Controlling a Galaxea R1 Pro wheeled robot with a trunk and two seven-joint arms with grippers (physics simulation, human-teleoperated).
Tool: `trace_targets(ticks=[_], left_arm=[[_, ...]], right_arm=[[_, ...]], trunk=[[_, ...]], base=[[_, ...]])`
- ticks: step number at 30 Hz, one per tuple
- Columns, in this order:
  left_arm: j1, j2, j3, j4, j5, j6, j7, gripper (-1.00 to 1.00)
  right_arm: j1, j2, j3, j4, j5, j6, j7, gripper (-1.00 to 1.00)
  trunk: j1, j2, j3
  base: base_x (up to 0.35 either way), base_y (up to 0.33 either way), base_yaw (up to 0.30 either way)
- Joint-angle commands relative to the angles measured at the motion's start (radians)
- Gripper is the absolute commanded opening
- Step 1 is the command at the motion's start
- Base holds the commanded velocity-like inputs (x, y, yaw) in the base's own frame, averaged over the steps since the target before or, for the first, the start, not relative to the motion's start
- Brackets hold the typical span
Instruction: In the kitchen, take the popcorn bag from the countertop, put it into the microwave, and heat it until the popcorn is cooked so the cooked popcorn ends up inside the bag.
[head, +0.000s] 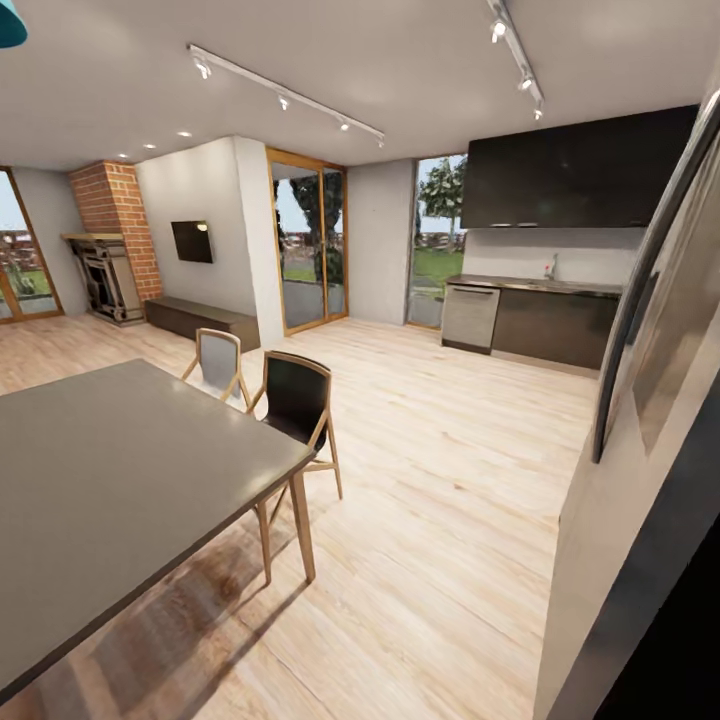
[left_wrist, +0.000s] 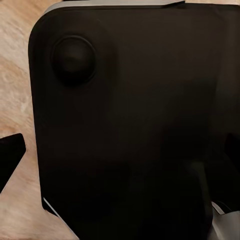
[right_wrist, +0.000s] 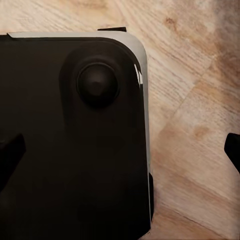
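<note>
Floor: pale wood planks ran across the middle and lower frame of the head view, from the table to the far wall.
Table: a large grey top filled the lower left, on wooden legs.
Fridge: a tall steel-grey front with a dark handle stood close along the right edge.
Upper cabinets: a dark block hung at upper right, above a pale splashback.
Countertop: a thin grey worktop lay far off at centre right, above dark cabinet fronts, with a small tap on it; no bag or microwave could be made out there.
Dishwasher: a steel front sat under the worktop's left end.
Glass doors: wood-framed, at upper centre, with trees behind.
Fireplace: red brick, at far left.
TV: a dark screen on the white wall beside the brick.
Chairs: two wooden ones at the table's far corner, one dark-backed, one pale.
Robot base: in both wrist views a black rounded panel with a round knob sat above the floor planks.
Left gripper: a dark fingertip showed at the frame edge; finger spread could not be judged.
Right gripper: dark tips at both side edges of the frame, set wide, nothing between them.
</note>
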Motion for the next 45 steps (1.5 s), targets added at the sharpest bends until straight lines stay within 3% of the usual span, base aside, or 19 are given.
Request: trace_targets(ticks=[1,18,45], left_arm=[[0.000,0.000,0.000,-0.001,0.005,0.000,-0.001,1.00],[0.000,-0.001,0.000,-0.001,0.005,-0.001,-0.001,1.00],[0.000,0.000,0.000,-0.001,0.006,-0.001,-0.001,1.00]], right_arm=[[0.000,0.000,-0.001,0.001,-0.007,-0.005,0.005,1.00],[0.000,0.001,-0.002,0.001,-0.018,-0.005,0.003,1.00],[0.000,0.000,-0.003,0.002,-0.018,-0.005,0.004,1.00]], trunk=[[0.001,0.000,-0.001],[0.001,0.000,-0.001],[0.001,0.000,0.010]], base=[[0.306,0.130,0.000],[0.299,0.129,-0.032],[0.014,0.014,-0.245]])
